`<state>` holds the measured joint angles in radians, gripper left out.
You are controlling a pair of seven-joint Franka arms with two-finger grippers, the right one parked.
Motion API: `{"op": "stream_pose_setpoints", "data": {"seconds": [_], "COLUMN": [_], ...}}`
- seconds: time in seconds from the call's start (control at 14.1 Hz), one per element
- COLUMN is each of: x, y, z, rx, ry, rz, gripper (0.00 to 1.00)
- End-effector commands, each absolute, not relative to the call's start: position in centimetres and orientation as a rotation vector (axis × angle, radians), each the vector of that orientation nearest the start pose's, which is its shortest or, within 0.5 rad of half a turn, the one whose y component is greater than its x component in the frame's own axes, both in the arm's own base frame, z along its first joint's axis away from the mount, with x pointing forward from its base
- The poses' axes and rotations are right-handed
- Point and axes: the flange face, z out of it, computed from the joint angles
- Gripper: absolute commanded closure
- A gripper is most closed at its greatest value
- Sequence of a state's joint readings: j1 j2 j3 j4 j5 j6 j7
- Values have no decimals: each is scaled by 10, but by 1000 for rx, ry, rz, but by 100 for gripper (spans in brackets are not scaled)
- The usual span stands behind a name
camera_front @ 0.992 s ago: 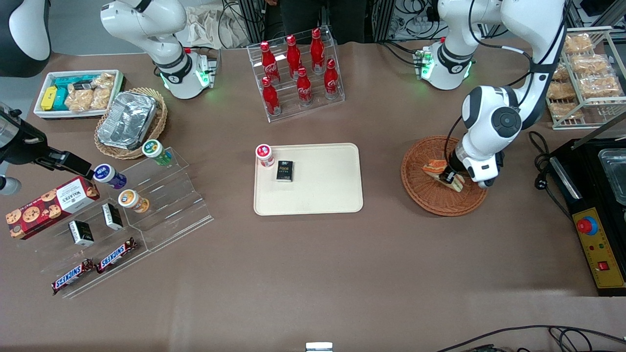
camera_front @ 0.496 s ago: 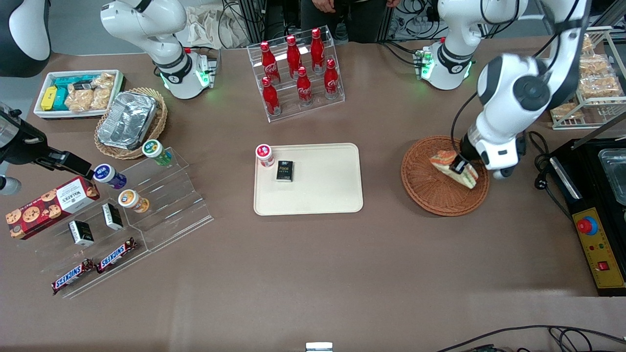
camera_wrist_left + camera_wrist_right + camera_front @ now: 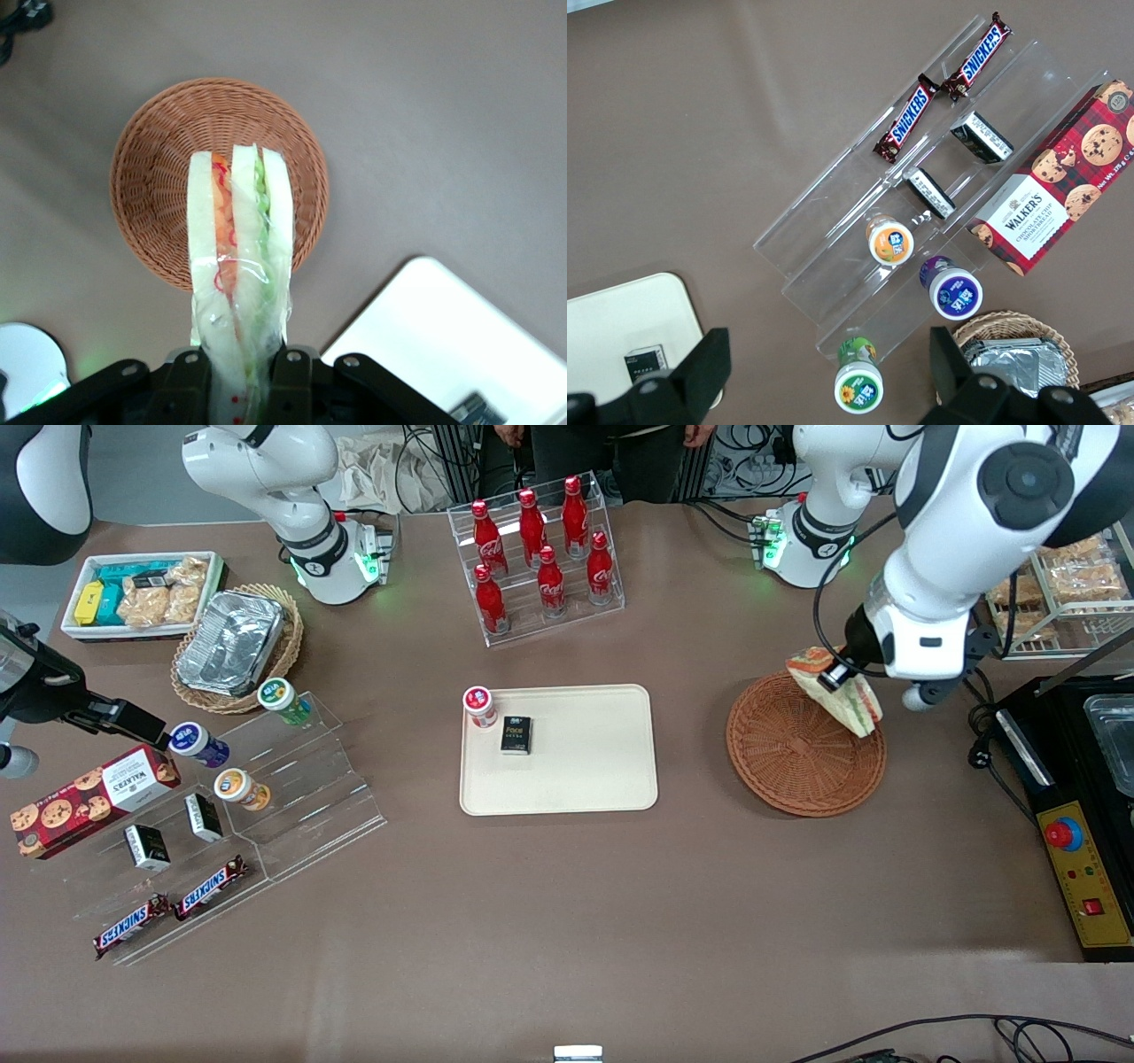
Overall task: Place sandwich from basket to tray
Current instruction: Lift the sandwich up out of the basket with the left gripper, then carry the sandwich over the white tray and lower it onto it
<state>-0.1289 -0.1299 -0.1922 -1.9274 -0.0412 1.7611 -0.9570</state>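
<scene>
A robot lab: bench-mounted arms, cable tangles (image 3: 753,452), staged shop snacks.

Even, bright overhead light fills the scene, so the brown bench (image 3: 567,921) reads flat and my arm throws only a soft, faint shadow beside the basket (image 3: 780,766). Glare flares off the foil pan (image 3: 229,643) and the clear acrylic racks. From my wrist, the sandwich (image 3: 237,266) pinched in my fingers (image 3: 188,390) looks washed out and slightly soft.
</scene>
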Motion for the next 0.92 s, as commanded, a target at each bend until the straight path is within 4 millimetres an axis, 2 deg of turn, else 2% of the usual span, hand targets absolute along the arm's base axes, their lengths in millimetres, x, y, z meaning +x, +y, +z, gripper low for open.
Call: {"op": "stream_pose_setpoints", "data": {"seconds": [0.0, 0.14, 0.21, 0.5, 0.71, 0.85], "x": [471, 457, 447, 423, 416, 411], "y": [-209, -250, -272, -334, -365, -381], "z": [542, 536, 526, 506, 475, 434], "rx": [-3032, -3058, -3072, -3131, -3163, -3169], "ry": [-772, -632, -533, -283, -155, -80], "rz": [60, 5, -35, -87, -65, -35], "gripper": [100, 100, 100, 100, 100, 100]}}
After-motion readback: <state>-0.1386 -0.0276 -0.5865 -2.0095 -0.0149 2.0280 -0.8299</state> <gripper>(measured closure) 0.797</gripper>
